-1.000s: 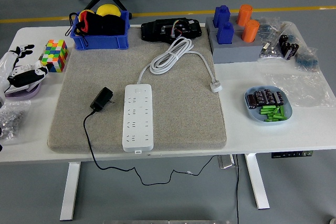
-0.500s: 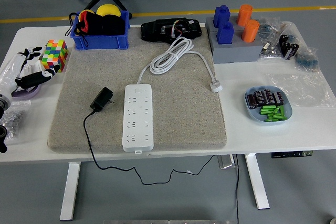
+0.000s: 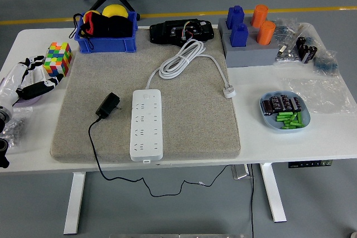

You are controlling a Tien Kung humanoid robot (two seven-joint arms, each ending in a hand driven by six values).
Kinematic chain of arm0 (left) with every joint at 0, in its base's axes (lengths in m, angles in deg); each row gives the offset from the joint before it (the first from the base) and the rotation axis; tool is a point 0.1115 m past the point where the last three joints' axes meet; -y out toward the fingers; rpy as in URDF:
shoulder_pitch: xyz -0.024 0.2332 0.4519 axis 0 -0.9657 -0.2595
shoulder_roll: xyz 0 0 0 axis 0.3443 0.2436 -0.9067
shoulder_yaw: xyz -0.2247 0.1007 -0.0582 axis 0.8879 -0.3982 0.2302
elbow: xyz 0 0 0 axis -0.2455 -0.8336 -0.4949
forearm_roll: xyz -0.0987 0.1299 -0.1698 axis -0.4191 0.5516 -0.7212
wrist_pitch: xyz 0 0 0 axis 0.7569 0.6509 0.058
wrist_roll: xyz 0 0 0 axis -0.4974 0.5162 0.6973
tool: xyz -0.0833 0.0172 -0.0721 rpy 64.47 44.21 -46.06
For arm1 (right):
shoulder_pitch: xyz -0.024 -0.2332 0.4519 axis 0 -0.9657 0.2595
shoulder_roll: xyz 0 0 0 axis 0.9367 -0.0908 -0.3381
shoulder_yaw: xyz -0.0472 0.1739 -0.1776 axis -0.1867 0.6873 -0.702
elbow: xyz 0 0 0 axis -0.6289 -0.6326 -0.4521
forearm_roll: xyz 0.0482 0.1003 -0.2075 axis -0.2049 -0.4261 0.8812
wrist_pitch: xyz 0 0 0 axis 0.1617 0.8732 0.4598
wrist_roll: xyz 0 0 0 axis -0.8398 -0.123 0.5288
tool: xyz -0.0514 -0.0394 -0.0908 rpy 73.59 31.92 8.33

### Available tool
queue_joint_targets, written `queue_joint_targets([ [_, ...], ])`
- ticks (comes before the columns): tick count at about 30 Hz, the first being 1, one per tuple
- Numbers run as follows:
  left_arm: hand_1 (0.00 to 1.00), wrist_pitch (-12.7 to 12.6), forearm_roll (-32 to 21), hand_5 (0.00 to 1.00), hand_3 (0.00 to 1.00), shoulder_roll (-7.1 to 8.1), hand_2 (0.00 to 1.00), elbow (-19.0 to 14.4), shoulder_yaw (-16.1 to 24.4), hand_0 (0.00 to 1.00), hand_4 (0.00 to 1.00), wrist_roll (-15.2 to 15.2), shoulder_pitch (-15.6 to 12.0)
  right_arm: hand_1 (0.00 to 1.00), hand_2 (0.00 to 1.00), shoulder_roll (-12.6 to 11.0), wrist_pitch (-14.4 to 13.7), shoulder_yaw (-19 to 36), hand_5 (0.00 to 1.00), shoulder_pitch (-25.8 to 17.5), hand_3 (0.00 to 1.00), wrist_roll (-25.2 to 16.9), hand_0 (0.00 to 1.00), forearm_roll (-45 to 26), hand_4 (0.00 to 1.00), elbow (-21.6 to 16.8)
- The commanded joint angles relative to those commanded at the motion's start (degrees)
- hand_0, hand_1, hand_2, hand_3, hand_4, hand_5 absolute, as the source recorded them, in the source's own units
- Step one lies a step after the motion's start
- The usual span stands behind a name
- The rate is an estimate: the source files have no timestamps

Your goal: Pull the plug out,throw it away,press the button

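A white power strip point(image 3: 147, 124) lies lengthwise on the grey mat point(image 3: 189, 98), its white cord coiled behind it point(image 3: 181, 59) and its own white plug point(image 3: 229, 91) lying to the right. A black plug point(image 3: 108, 106) lies on the mat just left of the strip, out of the sockets, its black cable point(image 3: 96, 154) running off the front edge. My left hand point(image 3: 30, 79) is at the far left edge of the table, fingers spread and empty, well left of the black plug. The right arm is out of view.
A colourful cube point(image 3: 58, 58) stands near my left hand. A blue bin point(image 3: 107, 42) with items and a black device point(image 3: 181, 30) are at the back. Blue and orange cylinders on a grey block point(image 3: 248, 40) and a blue dish point(image 3: 285, 126) of batteries are on the right.
My left hand has barely moved and is still right beside the cube. The plug and strip have not moved.
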Motion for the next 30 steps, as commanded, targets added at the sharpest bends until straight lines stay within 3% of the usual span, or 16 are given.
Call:
queue_joint_targets([
  [10, 0.94, 0.06, 0.27, 0.512, 0.914, -0.65, 0.904, -1.07, 1.12, 0.913, 0.811, -0.07, -1.83, 0.724, 0.714, 0.9, -0.16, 6.8, 0.645, -1.5, 0.666, 1.47, 0.831, 3.18, 0.758, 0.0],
  [30, 0.94, 0.36, 0.22, 0.512, 0.912, -0.82, 0.904, -2.9, 1.98, 0.909, 0.811, -0.36, -1.44, 0.72, 0.707, 1.69, -0.21, 8.77, 0.638, -0.23, 0.664, 1.67, 0.825, 3.64, 0.753, 0.0],
])
